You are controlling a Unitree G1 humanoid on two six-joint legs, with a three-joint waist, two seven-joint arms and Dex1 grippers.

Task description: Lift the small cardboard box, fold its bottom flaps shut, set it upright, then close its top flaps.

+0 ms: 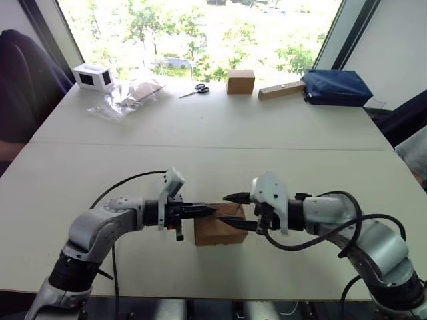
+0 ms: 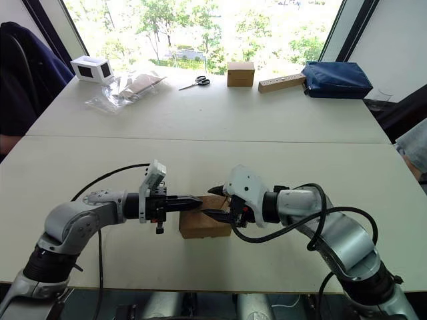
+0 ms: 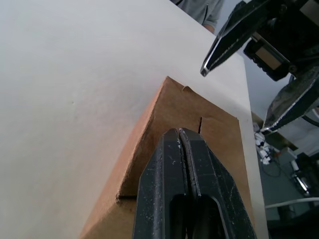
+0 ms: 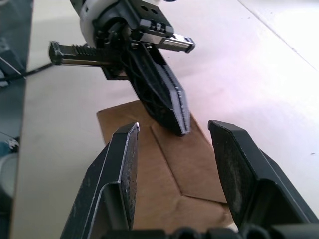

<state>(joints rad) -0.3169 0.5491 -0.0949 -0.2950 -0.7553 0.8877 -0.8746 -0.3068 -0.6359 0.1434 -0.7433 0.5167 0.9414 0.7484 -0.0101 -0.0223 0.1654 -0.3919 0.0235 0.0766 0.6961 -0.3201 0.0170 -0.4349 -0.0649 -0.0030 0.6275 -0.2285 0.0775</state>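
The small cardboard box stands on the white table near its front edge, between my two arms. Its top flaps lie folded flat, their seams meeting in a taper. The bottom flaps are hidden under the box. My left gripper is shut with nothing between its fingers, its tip lying on the box top from the left. My right gripper is open on the box's right side, one finger above the top and the other finger lower, straddling the left gripper's tip.
Along the far edge lie a white box with dark windows, clear plastic bags, scissors, a brown cardboard block, a wooden bar and a blue bag. A dark chair stands at far left.
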